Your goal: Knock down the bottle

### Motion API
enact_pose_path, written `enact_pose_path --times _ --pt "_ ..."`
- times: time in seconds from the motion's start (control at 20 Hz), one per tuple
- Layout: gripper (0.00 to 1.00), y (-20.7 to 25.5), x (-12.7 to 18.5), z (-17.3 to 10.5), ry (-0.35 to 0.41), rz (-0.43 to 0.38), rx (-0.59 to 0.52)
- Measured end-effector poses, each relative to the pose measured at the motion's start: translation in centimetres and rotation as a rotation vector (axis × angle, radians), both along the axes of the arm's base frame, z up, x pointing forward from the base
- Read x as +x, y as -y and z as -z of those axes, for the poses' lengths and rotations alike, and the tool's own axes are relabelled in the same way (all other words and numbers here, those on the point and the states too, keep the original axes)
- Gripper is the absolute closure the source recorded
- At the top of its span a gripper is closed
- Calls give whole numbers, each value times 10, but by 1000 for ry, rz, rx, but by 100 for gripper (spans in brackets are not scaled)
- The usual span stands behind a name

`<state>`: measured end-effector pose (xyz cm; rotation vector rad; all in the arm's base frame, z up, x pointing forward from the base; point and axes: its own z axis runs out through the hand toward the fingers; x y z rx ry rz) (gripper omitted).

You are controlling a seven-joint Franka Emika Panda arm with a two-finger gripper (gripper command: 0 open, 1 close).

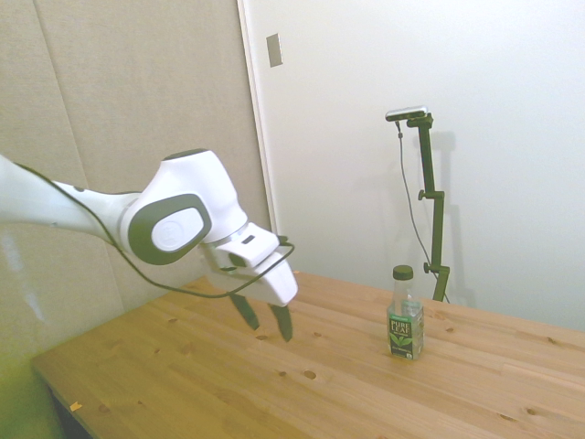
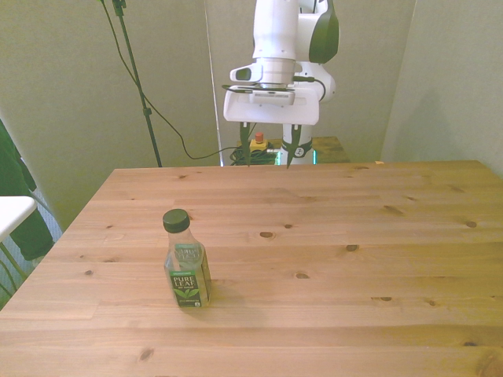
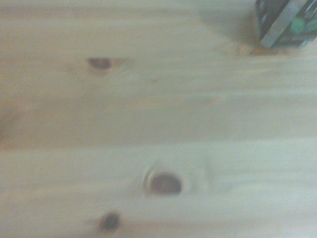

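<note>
The bottle [image 1: 405, 314] stands upright on the wooden table [image 1: 302, 384]; it is clear plastic with a dark cap and a dark green label. In the front view the bottle [image 2: 185, 261] is toward the front view's left, near the camera. My gripper [image 1: 263, 320] hangs above the table, open with nothing between its fingers, well apart from the bottle. In the front view the gripper [image 2: 269, 155] is over the table's far edge. The wrist view catches only the bottle's base [image 3: 286, 21] at one corner, blurred.
A red button on a yellow box [image 2: 257, 142] and cables lie on a wooden stand behind the table. A white surface [image 2: 12, 210] and a dark object sit off the front view's left edge. Wood knots [image 3: 165, 183] mark the tabletop.
</note>
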<state>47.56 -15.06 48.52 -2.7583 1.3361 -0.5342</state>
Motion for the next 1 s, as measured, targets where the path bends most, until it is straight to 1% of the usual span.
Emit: enact_pose_path --times 0.05,0.1,0.2,0.25,0.5,0.6,0.8,1.0 --pt "0 9 11 -1 20 10 -6" --pt "0 13 27 2 22 12 -7" --pt "0 14 28 0 25 14 -8" --pt "100 17 29 -2 28 19 -9" --pt "100 61 43 -28 45 64 -21" --pt "100 81 51 -33 49 82 -32" --pt "100 113 74 -36 64 108 -51" --pt "100 132 98 -32 72 120 -66"
